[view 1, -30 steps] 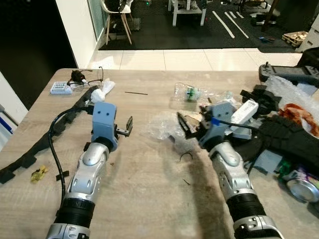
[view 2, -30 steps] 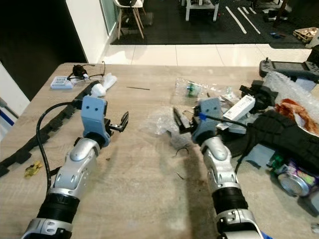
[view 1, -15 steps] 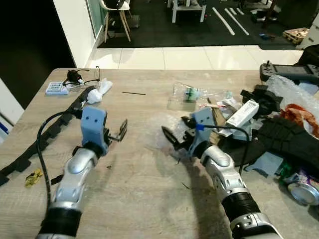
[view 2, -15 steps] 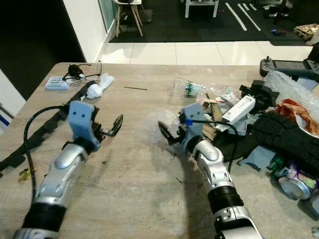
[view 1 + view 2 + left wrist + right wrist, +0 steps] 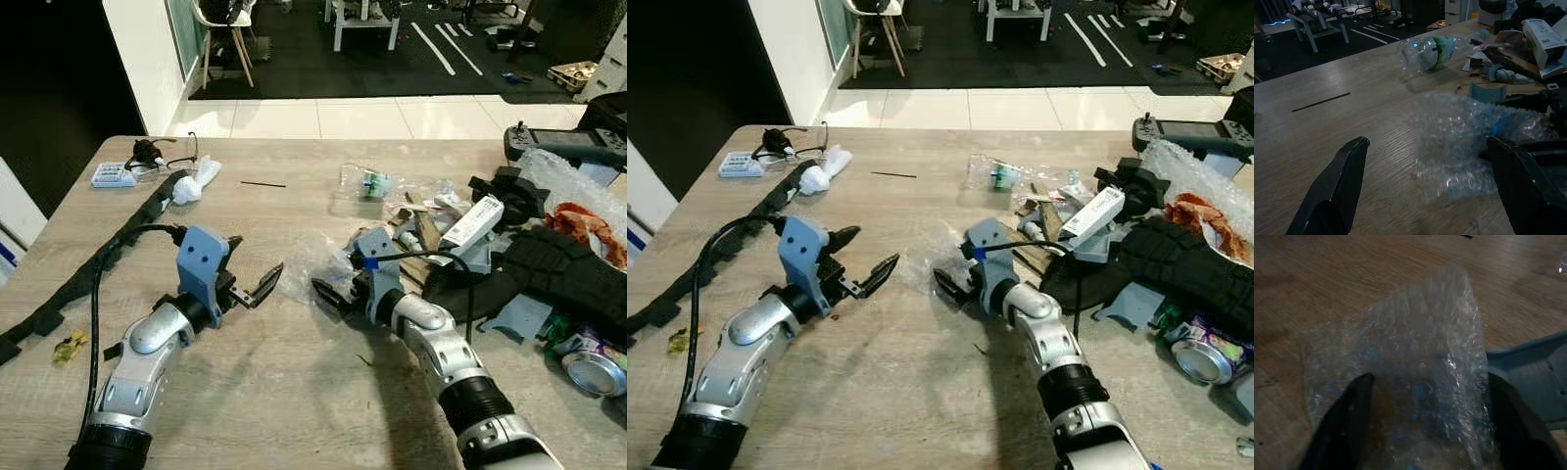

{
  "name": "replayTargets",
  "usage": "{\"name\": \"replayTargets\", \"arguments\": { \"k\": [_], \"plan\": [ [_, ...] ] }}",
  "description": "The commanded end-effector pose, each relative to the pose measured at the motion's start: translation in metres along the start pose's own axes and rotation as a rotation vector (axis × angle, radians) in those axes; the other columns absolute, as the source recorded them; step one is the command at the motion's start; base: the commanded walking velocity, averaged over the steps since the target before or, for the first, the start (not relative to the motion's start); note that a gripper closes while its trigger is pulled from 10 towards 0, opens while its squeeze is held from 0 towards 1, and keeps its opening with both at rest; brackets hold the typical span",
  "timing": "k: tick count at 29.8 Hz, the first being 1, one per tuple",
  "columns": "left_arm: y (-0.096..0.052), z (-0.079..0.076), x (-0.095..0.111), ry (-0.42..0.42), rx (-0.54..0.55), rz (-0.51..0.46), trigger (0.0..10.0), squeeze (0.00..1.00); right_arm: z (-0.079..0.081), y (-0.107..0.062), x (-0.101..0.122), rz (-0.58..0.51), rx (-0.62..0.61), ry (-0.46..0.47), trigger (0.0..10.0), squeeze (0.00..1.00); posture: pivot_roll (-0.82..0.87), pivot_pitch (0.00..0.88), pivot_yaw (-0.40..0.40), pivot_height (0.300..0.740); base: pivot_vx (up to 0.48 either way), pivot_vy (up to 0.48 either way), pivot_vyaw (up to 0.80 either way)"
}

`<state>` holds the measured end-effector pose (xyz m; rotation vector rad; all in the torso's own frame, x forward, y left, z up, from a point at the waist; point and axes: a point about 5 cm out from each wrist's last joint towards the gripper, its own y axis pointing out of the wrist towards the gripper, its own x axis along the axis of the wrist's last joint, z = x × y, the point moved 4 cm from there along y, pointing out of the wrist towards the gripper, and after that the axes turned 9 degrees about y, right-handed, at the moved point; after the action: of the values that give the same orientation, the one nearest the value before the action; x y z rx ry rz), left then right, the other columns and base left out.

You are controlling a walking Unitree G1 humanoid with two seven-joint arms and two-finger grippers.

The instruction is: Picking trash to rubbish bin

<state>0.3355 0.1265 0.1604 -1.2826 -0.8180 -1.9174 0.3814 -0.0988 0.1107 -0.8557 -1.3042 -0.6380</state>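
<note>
Where table (image 5: pixel 294 392) lies bare: bubble wrap (image 5: pixel 1464 142).

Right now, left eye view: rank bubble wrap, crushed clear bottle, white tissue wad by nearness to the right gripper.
From the right gripper, which is open:
1. Bubble wrap: at its fingertips, mid-table.
2. Crushed clear bottle: farther back on the table, just ahead of the clutter pile.
3. White tissue wad: far-left side, beside the black cable strip.
</note>
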Motion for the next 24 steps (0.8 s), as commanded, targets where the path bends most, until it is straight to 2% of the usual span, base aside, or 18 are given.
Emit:
{"name": "replayTargets", "arguments": {
  "k": [1,7,11,14,17,24],
  "plan": [
    [-0.002,-0.001,-0.002,-0.009,-0.016,0.006,10.0,0.0,-0.006,-0.007,-0.035,0.129,-0.03,0.057,0.0,0.0,0.01,0.137,0.051,0.74,0.0,0.0,0.0],
    [0.0,0.001,-0.002,-0.003,0.005,0.006,10.0,0.0,-0.012,-0.006,-0.018,0.047,-0.069,0.137,0.0,0.0,0.01,0.135,0.053,0.74,0.0,0.0,0.0],
    [0.001,0.003,-0.001,-0.001,0.018,0.005,10.0,0.0,-0.015,-0.004,0.0,-0.033,-0.072,0.194,0.0,0.0,0.01,0.133,0.055,0.74,0.0,0.0,0.0],
    [0.001,0.004,0.0,-0.001,0.021,0.002,10.0,0.0,-0.016,-0.004,0.006,-0.051,-0.073,0.193,0.0,0.0,0.01,0.133,0.054,0.74,0.0,0.0,0.0],
    [0.001,0.006,0.001,-0.003,0.028,-0.004,10.0,0.0,-0.022,-0.005,0.027,-0.115,-0.089,0.18,0.0,0.0,0.01,0.131,0.054,0.74,0.0,0.0,0.0],
    [0.002,0.006,0.001,-0.007,0.03,-0.008,10.0,0.0,-0.023,-0.007,0.054,-0.193,-0.1,0.17,0.0,0.0,0.01,0.134,0.055,0.74,0.0,0.0,0.0]
  ]
}}
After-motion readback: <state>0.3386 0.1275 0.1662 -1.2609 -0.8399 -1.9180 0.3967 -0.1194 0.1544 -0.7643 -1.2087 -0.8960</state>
